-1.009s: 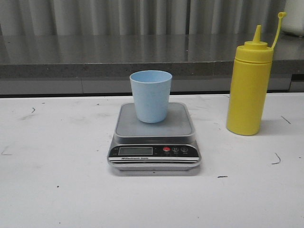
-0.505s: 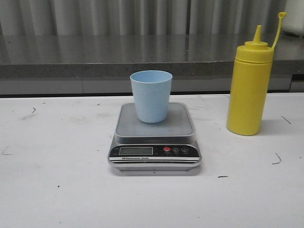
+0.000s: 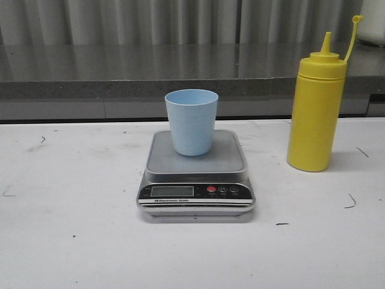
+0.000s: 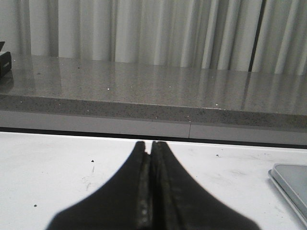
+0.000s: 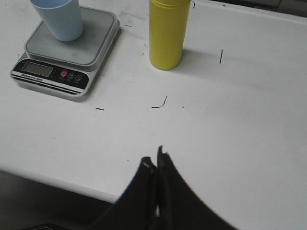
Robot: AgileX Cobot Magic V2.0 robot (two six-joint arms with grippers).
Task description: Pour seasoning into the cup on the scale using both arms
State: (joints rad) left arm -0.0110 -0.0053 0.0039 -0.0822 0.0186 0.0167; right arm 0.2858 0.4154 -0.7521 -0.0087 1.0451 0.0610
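Cup: the pale blue cup (image 3: pixel 191 122) stands upright on the scale's steel platform, toward the back of it and about centred side to side; its mouth is open and nothing shows above the rim.

Scale: the silver scale (image 3: pixel 195 176) sits flat on the white table (image 3: pixel 72 241), black front panel facing the camera, with the small display at the left of the panel and a red button (image 3: pixel 211 189) just right of it.

Seasoning: the yellow squeeze bottle (image 3: pixel 316 111) stands upright on the table to the right of the scale — apart from it, not touching. Its pointed nozzle is bare; the cap hangs on its thin strap, sticking up and to the right of the nozzle.

Left gripper: the left gripper (image 4: pixel 151 146) has its two black fingers pressed together, nothing between them; it hangs over bare table, with a corner of the scale at the edge of its wrist view.

Right gripper: the right gripper (image 5: pixel 154 160) also has its fingers closed against each other and holds nothing — it sits near the front edge of the table, well apart from the bottle and the scale.

Table: white, marked with a few short dark scuffs.

Background: a grey speckled ledge (image 3: pixel 120 72) runs behind the table, with pale curtains above it.
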